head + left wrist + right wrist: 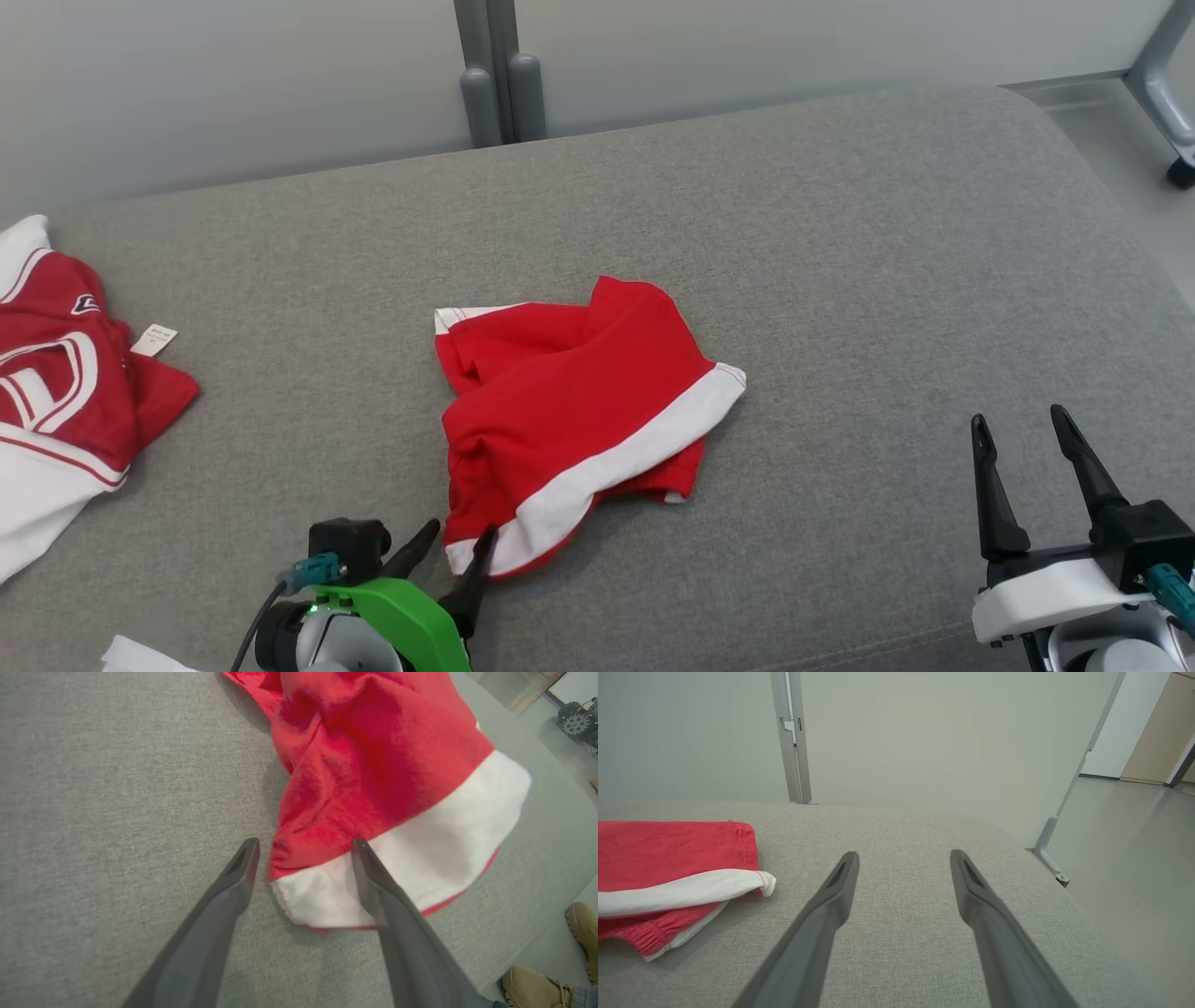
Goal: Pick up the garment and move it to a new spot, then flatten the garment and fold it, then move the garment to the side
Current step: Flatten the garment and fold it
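Left end effector [462, 528] straddling garment [579, 392] hem, spread wide, gripping nothing; right end effector [1018, 417] resting likewise spread, empty.

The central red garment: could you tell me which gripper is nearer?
Left. The left gripper is at a white-hemmed corner of the garment; the right gripper sits apart, to its right.
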Controlling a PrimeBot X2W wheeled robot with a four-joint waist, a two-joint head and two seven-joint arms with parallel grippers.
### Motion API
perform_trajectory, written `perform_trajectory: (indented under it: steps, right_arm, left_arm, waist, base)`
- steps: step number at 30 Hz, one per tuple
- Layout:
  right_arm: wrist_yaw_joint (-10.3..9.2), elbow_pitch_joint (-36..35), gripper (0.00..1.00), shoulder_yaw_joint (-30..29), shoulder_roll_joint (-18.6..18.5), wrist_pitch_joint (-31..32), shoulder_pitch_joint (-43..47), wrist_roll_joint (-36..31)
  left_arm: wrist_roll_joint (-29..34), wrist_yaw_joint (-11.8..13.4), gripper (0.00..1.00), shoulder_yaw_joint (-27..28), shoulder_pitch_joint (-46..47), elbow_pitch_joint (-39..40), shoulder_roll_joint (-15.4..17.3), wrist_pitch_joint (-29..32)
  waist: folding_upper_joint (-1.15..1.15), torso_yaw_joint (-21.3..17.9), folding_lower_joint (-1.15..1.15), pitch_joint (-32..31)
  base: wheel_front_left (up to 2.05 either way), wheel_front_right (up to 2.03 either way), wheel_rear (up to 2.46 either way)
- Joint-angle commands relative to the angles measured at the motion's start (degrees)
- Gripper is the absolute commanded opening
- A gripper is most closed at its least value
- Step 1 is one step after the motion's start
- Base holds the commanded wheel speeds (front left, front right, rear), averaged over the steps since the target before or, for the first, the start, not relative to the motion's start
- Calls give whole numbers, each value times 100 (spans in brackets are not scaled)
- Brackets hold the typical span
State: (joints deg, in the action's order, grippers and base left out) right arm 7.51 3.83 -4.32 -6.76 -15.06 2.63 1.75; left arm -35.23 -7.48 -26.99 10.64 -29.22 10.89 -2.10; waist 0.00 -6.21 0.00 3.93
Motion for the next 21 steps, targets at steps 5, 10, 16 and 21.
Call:
perform_trajectory:
  steps: [5,10,16,21]
  right_arm:
    - [-4,-10,100,-5,18,-18,-82,0]
    - [-4,-24,100,-40,51,-18,-80,-11]
    - [-4,10,100,-51,104,-18,-26,-29]
    - [-4,48,100,-21,123,-18,-62,-33]
  left_arm:
    - [-178,0,17,-170,337,-409,51,30]
    - [-369,0,0,-131,644,-432,211,-30]
    - [-349,222,0,73,977,-2,583,199]
    - [-179,599,0,157,1015,361,948,514]
  waist:
    - [0,-183,0,157]
    - [0,-221,0,204]
    - [0,-159,0,190]
    - [0,-92,0,166]
  base:
    - [0,0,0]
    - [0,0,0]
    - [0,0,0]
    - [0,0,0]
